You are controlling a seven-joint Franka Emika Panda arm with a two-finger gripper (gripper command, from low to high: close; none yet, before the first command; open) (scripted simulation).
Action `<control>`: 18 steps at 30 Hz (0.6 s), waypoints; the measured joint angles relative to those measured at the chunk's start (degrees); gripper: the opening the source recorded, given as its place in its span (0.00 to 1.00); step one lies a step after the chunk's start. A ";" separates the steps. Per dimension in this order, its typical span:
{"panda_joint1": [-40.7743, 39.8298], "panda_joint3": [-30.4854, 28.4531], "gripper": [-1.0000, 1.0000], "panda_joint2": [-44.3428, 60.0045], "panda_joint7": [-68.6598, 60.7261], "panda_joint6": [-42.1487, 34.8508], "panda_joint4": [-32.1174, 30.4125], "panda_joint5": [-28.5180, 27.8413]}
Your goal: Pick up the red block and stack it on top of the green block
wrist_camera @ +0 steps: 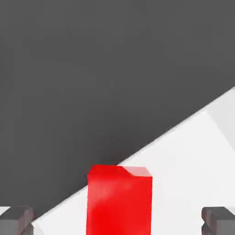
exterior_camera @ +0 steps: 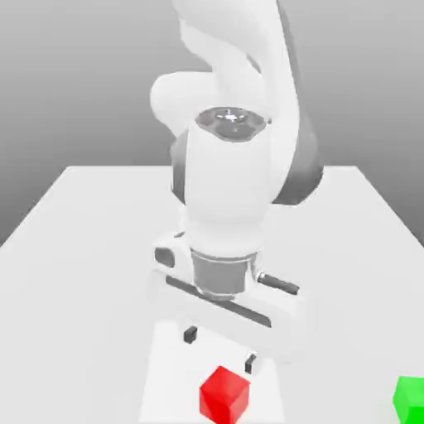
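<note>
A simulated test bench — bare white table, featureless grey backdrop, flat rendered surfaces.

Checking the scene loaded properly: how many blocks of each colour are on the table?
Red block: 1
Green block: 1
Total: 2

White table, plain grey backdrop, dark grey floor, even light
</note>
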 joint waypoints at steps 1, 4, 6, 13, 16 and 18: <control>0.41 -0.53 0.50 2.06 0.61 1.62 0.27 -0.60; 1.95 -2.44 0.00 7.58 2.12 6.10 1.09 -2.47; 1.95 -2.44 0.00 7.58 2.12 6.12 1.09 -2.47; 1.17 -1.40 0.00 4.35 1.16 3.55 0.56 -1.11; 0.66 0.08 0.00 -1.06 -0.17 -1.24 -0.10 1.06; 3.21 1.54 0.00 -1.07 2.45 -3.41 1.93 0.74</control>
